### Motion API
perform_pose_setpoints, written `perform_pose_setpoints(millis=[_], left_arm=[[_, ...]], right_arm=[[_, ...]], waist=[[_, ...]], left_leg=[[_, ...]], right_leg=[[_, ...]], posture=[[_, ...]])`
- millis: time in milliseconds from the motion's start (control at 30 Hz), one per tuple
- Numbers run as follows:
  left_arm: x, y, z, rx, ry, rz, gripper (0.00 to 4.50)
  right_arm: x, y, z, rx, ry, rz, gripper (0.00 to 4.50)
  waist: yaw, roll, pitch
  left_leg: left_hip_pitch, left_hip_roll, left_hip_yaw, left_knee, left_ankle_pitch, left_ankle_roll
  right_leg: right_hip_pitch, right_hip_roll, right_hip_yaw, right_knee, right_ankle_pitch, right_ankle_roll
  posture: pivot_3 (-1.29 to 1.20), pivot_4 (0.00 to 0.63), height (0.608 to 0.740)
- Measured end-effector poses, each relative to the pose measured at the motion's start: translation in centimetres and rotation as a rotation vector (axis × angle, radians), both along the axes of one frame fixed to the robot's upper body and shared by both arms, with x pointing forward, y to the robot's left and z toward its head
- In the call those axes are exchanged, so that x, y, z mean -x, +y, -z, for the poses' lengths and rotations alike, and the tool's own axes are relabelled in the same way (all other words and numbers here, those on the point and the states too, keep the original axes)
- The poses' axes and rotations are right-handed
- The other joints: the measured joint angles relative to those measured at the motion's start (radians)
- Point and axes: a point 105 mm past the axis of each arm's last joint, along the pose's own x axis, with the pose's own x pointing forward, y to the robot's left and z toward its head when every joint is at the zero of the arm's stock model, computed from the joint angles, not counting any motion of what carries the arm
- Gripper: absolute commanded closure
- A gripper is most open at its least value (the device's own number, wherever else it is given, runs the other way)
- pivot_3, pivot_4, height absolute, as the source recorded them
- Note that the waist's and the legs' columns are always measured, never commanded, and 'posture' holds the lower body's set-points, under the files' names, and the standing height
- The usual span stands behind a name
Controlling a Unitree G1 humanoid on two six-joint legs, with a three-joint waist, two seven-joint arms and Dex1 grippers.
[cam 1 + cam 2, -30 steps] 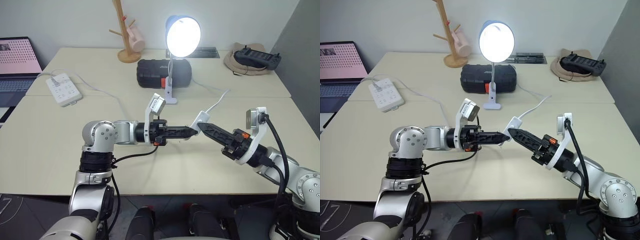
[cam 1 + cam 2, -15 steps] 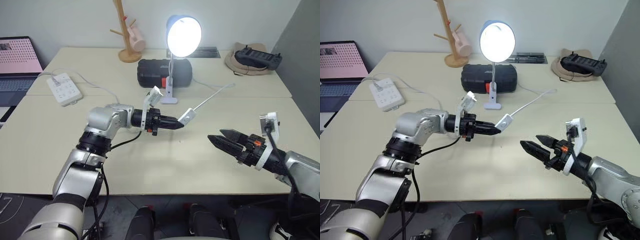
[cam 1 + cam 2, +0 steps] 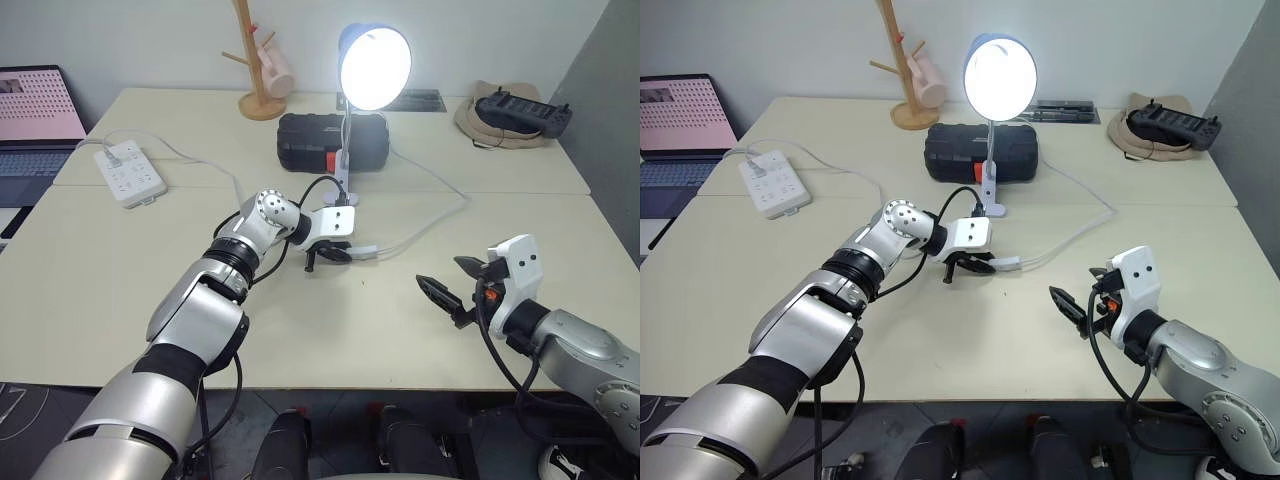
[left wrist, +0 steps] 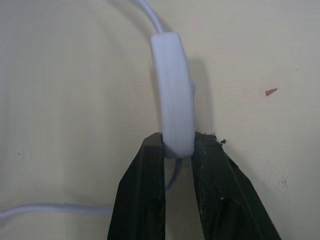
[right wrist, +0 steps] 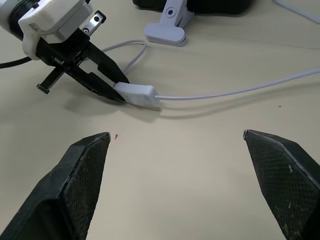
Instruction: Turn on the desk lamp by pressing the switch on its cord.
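And here we are at the left gripper (image 4: 178, 150), its two black fingers nipped onto the near end of the switch (image 4: 172, 90), the jaws nearly closed with only the little white box's width between them. The switch lies flat on the pale table (image 3: 120, 290), just in front of the desk lamp (image 3: 375, 65), and that lamp is glowing bright, so by the look of things the press has done its job. The cord (image 5: 240, 91) runs out of the far end of the box and curves off across the tabletop, and another stretch loops back toward the lamp's white base (image 5: 165, 32). As for handling, I'd judge the switch light, hard and smooth-sided plastic, apt to skate or twist out of a pinch, while the cord is limp and will drag along rather than resist; the sensible hold is across the box's long flat sides, near the middle, never on the cable itself. Now the pose: the left arm reaches forward across the table with its wrist bent sharply down and inward, fingertips angled onto the surface. Over on the other side, the right gripper (image 5: 180, 165) hangs low above the near table edge, well apart from the switch, jaws spread wide and holding nothing, pointed across toward the left gripper. Behind the lamp sits a black case (image 3: 315, 140), and a white power strip (image 3: 130, 175) lies off to the left.
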Motion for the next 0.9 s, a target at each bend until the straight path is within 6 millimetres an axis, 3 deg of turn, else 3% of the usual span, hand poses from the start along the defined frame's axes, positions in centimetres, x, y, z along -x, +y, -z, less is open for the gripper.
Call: perform_pose_setpoints(millis=[267,433,700,833,900], left_arm=[[-0.1,0.3,-0.9,0.072,0.039,-0.022,1.14],[-0.4,2.1,-2.8,0.176,0.069,-0.056,0.04],[-0.4,7.0,-8.1,0.329,0.016,-0.141,0.01],[1.9,9.9,-7.0,0.346,0.074,-0.203,0.01],[2.8,10.5,-6.4,0.363,0.113,-0.241,0.01]], right_arm=[[0.0,0.0,0.2,-0.009,-0.007,0.000,0.00],[0.0,0.1,0.0,-0.004,-0.014,-0.031,0.00],[-0.3,-0.6,-1.1,0.049,-0.022,-0.125,0.00],[-0.4,-1.6,-1.7,0.084,-0.008,-0.183,0.00],[-0.4,-1.9,-1.8,0.084,0.003,-0.204,0.00]], waist=[[-0.004,0.000,0.000],[-0.008,0.000,0.000],[-0.009,0.000,0.000],[-0.010,0.001,0.000],[-0.008,0.001,0.000]], left_leg=[[0.000,0.000,0.000,0.000,0.000,0.000],[0.001,0.000,0.000,0.000,0.000,0.000],[0.001,0.001,0.000,0.000,0.000,0.000],[0.003,0.002,-0.001,0.000,0.000,0.000],[0.002,0.003,-0.002,0.000,0.000,0.000]], right_leg=[[0.000,0.000,0.000,0.000,0.000,0.000],[0.000,0.001,0.000,0.001,0.000,0.000],[0.000,0.000,0.000,0.001,0.000,0.000],[0.001,0.000,0.000,0.002,0.000,0.000],[0.001,0.000,-0.001,0.002,0.000,0.000]], posture=[[0.00,0.150,0.740],[0.00,0.150,0.740],[0.00,0.150,0.740],[0.00,0.150,0.740],[0.00,0.150,0.740]])
